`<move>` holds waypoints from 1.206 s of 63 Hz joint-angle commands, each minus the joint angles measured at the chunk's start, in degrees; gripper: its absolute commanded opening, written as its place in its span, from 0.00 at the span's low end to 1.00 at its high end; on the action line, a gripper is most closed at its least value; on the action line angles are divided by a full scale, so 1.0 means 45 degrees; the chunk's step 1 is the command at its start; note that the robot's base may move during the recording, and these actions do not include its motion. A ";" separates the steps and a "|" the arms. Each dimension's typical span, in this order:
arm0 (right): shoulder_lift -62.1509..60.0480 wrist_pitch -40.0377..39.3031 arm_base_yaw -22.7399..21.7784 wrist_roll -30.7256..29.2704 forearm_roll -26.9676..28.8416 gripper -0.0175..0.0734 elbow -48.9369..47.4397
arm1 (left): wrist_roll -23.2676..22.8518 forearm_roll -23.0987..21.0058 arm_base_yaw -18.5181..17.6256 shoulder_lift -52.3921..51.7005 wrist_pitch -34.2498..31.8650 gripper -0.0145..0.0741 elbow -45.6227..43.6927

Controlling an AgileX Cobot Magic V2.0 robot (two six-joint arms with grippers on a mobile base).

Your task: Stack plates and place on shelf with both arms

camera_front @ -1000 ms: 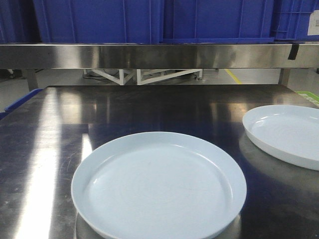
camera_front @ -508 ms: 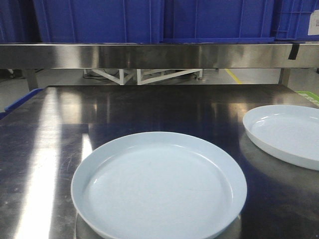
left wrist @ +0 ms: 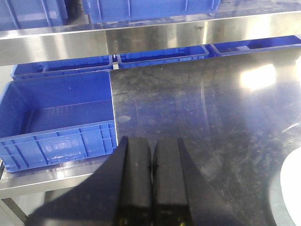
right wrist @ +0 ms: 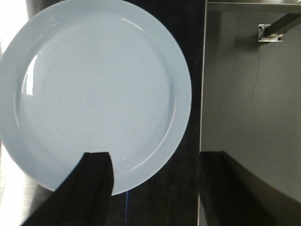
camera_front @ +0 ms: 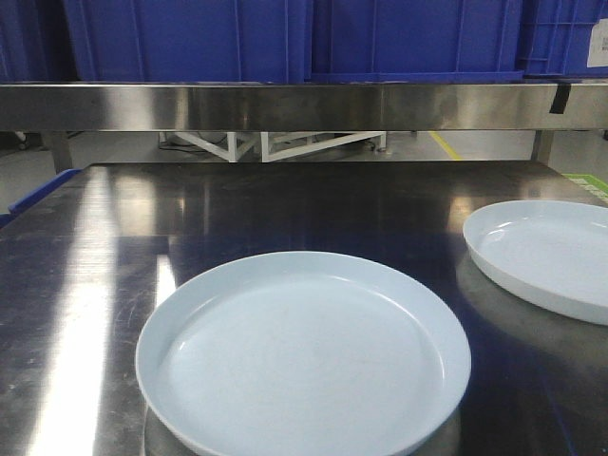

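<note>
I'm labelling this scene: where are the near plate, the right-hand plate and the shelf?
near plate (camera_front: 302, 356), front view, its centre.
right-hand plate (camera_front: 551, 255), front view, its well.
shelf (camera_front: 285, 106), front view, its front edge.

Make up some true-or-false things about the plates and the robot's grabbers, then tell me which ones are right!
1. The two plates are stacked. False: the near plate and the right plate lie apart on the table.
2. The left gripper is shut and holds nothing. True.
3. The right gripper is squeezing a plate. False: it is open and grips nothing.
4. The shelf has blue crates on it. True.
</note>
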 commanded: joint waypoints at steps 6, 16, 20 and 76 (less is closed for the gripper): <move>0.0237 -0.0653 -0.0740 -0.0019 -0.0166 0.77 -0.0476 | -0.0119 -0.0112 -0.0073 0.0048 -0.1112 0.26 -0.0360; 0.0914 -0.0853 -0.0695 -0.0019 -0.0054 0.77 -0.0476 | -0.0119 -0.0112 -0.0073 0.0048 -0.1112 0.26 -0.0360; 0.1277 -0.0862 -0.0695 -0.0019 0.0018 0.77 -0.0476 | -0.0119 -0.0112 -0.0073 0.0048 -0.1112 0.26 -0.0360; 0.4158 -0.1616 -0.0695 -0.0406 0.0018 0.48 -0.0453 | -0.0119 -0.0112 -0.0073 0.0048 -0.1112 0.26 -0.0360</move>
